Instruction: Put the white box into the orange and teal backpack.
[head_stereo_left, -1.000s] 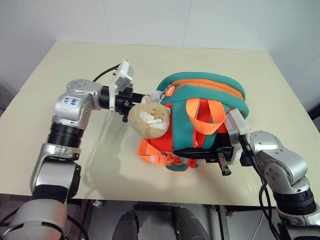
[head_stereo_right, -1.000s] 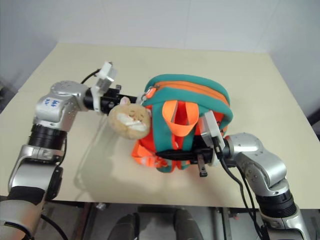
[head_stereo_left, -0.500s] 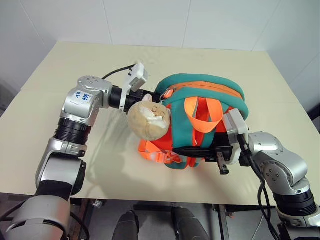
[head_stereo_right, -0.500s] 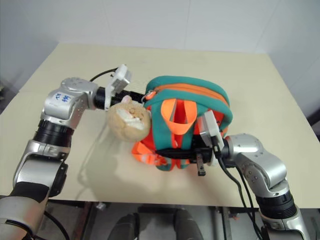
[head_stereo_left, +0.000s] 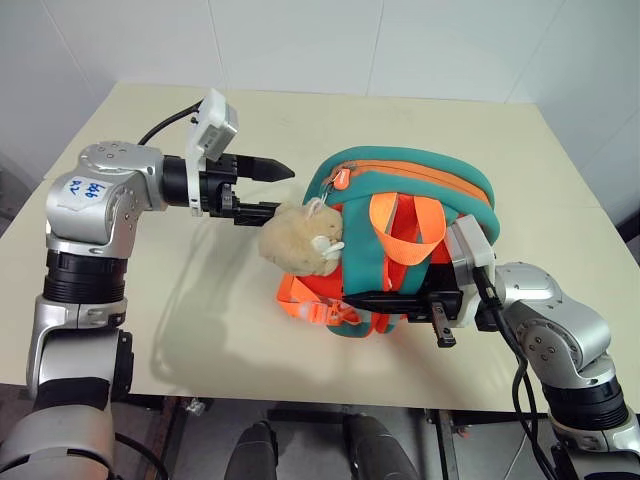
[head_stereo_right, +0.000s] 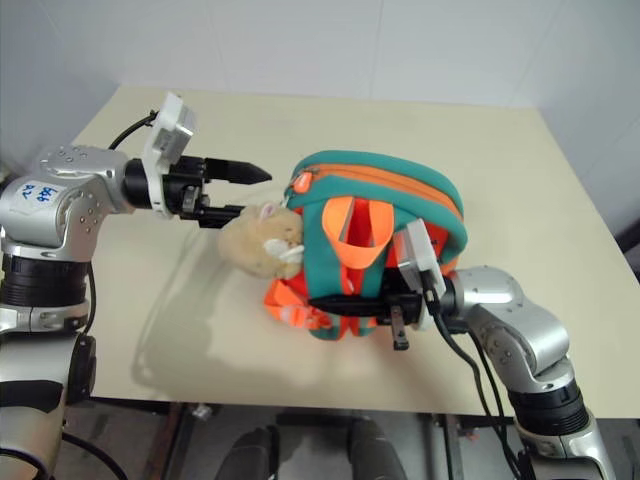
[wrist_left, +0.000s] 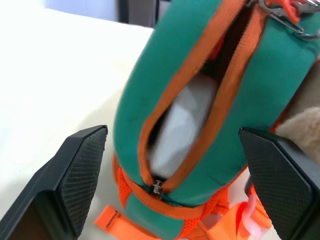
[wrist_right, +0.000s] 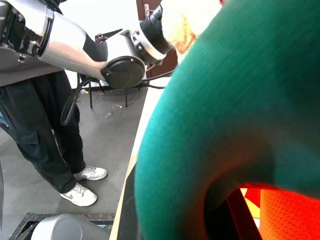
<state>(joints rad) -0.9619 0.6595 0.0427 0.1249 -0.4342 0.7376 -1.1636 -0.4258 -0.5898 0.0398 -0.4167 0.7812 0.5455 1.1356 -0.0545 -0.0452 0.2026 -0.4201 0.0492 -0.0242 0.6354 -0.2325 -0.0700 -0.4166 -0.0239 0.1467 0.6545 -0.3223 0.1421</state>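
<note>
Left pincer (head_stereo_left: 268, 190) has pulled back left off the plush toy (head_stereo_left: 300, 238), fingers now spread. White box (wrist_left: 182, 120) sits inside the orange and teal backpack (head_stereo_left: 420, 190), mid-desk (head_stereo_left: 150, 110). Right pincer (head_stereo_left: 440, 315) stays pinched on the backpack's near edge.

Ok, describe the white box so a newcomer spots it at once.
On the beige table stands the orange and teal backpack. Its top zipper gapes; the white box sits inside that slot, the only pale, hard-edged thing among teal and orange fabric.
</note>
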